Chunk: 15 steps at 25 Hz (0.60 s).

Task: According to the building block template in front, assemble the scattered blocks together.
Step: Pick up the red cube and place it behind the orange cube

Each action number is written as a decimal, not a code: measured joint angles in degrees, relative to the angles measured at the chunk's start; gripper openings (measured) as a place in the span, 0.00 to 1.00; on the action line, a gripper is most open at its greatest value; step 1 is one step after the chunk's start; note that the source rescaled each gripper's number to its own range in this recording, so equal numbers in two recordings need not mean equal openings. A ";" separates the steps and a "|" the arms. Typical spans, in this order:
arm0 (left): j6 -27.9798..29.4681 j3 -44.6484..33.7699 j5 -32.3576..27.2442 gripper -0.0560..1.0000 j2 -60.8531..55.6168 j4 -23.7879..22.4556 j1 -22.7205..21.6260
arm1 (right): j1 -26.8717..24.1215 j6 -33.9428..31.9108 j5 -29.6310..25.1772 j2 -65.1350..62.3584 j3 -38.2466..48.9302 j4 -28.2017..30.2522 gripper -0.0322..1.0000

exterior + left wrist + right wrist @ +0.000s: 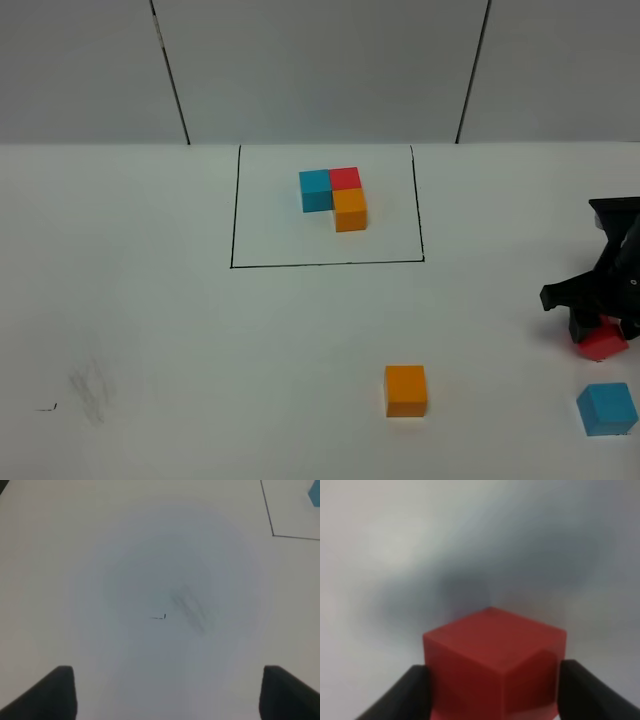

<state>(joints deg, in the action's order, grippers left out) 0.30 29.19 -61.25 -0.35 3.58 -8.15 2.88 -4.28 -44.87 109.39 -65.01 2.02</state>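
Observation:
The building block template is a blue, red and orange L of cubes inside a black drawn rectangle at the back centre. Of the scattered blocks, the orange one lies front centre and the light blue one at the front right. My right gripper is shut on the red block at the right edge; in the right wrist view the red block sits tight between both black fingers. My left gripper is open over bare table, its fingertips wide apart. It does not show in the high view.
A faint grey smudge and a small black mark lie on the white table at the front left. The smudge also shows under the left wrist, with a corner of the drawn rectangle beyond it.

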 joint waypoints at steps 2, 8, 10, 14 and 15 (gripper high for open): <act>0.00 0.00 0.00 0.67 0.00 0.00 0.00 | 0.00 -0.19 -0.22 -0.27 0.05 0.24 0.20; 0.00 0.00 0.00 0.67 0.00 0.00 0.00 | 0.00 -0.58 -1.99 -0.68 0.05 1.69 0.20; 0.00 0.00 0.00 0.67 0.00 0.00 0.00 | 0.00 -1.12 -2.53 -1.01 0.05 2.02 0.20; 0.00 0.00 0.00 0.67 0.00 0.00 0.00 | 0.00 -1.57 -2.60 -1.17 0.05 2.36 0.20; 0.00 0.00 0.00 0.67 0.00 0.00 0.00 | 0.00 -1.63 -2.54 -1.17 0.05 2.36 0.20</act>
<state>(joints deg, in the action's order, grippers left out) 0.30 29.19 -61.25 -0.35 3.58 -8.15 2.88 -5.91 -47.41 108.22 -64.95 4.38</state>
